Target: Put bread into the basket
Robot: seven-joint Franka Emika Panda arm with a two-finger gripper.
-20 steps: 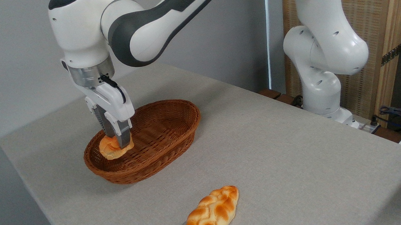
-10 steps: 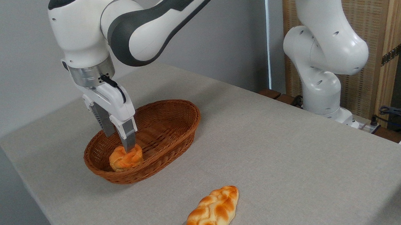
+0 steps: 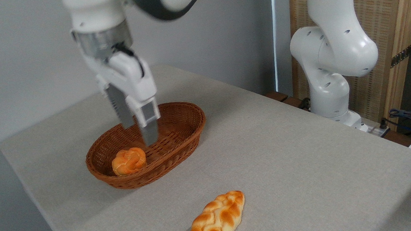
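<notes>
Since half a second ago the gripper point(image 3: 139, 132) has climbed up and toward two o'clock, away from the bread point(image 3: 128, 161), which it had been touching from above; a second ago it was carrying that bun in the air over the basket's left end. In the single fixed camera view, the fingers point(image 3: 149, 129) now hang apart, holding nothing, clear of the bun and above the middle of the basket point(image 3: 187, 122). The bread lies loose inside the basket at its near-left end, about seven o'clock from the centre, resting against the woven wall in the same spot as half a second ago. By my reading the placing is done and only the arm's withdrawal is left. A braided loaf point(image 3: 217, 220) lies unmoved on the worktop point(image 3: 285, 153), well apart at five o'clock from the basket.
</notes>
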